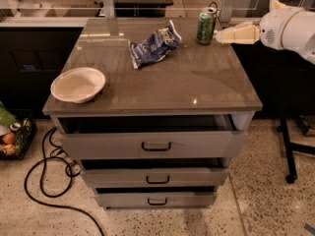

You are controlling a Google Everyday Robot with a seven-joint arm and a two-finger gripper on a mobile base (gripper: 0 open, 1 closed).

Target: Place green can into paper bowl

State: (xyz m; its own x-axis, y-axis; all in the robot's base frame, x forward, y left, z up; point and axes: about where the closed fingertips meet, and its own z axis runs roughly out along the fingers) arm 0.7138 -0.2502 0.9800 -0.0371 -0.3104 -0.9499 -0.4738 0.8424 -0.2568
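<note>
The green can (206,26) stands upright near the back right corner of the brown cabinet top (197,80). The paper bowl (78,84) sits empty at the front left of the same top, far from the can. My gripper (220,35), cream-coloured on a white arm, reaches in from the right at the can's height. Its tip is just right of the can, very close to it or touching it.
A crumpled blue-and-white snack bag (153,45) lies between can and bowl, toward the back. The top drawer (155,144) below stands slightly open. A black cable (44,181) and a basket (12,139) lie on the floor at left. A black stand leg (288,151) is at right.
</note>
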